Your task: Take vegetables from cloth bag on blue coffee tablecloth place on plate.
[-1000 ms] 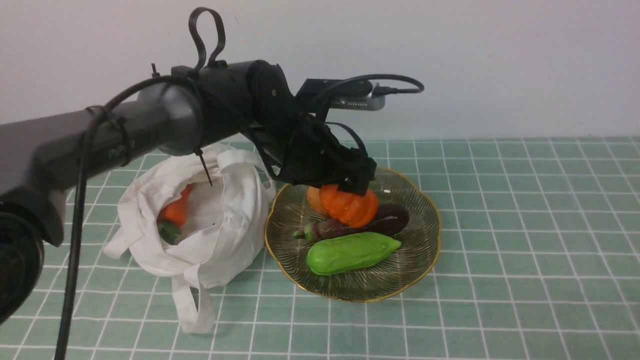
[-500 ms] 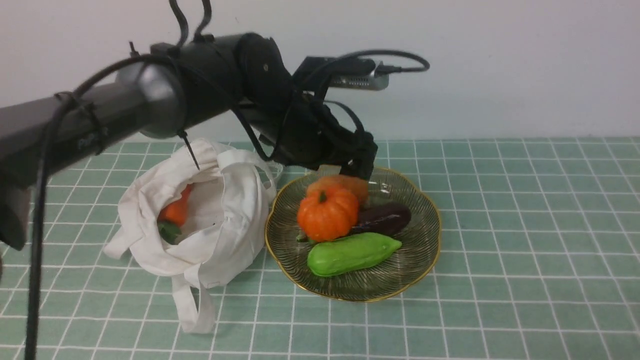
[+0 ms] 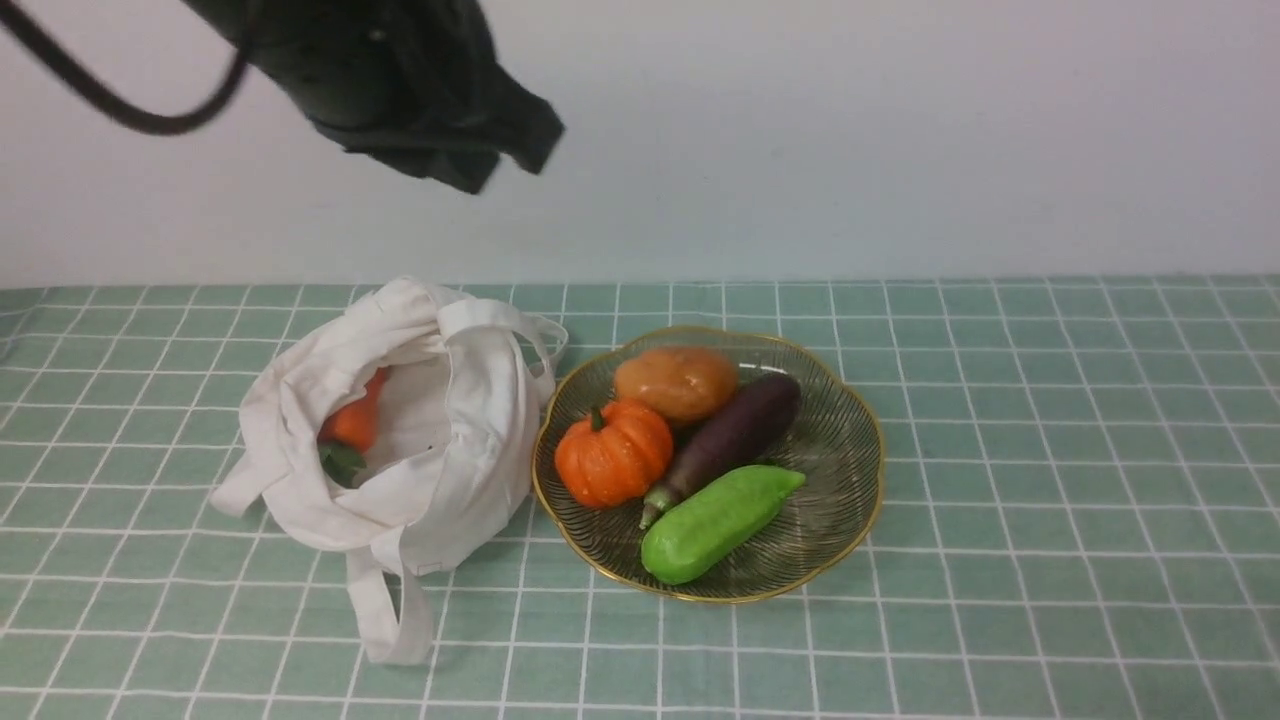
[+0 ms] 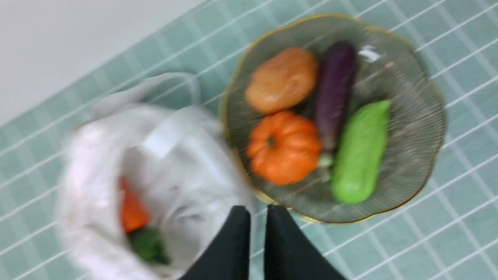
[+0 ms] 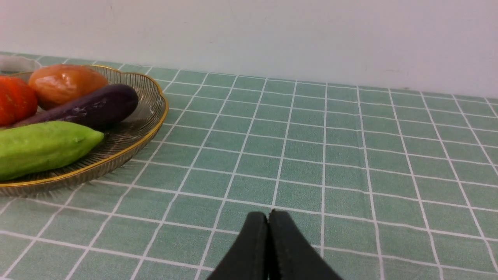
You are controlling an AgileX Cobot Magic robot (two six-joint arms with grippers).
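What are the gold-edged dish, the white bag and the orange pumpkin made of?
The plate looks like clear glass: the green tablecloth shows through its fine ribs, and the wavy rim is gold-coloured. The bag seems soft matte white cloth; it slumps in folds. The pumpkin is probably plastic or similar: its ribbed orange skin is glossy with highlights.
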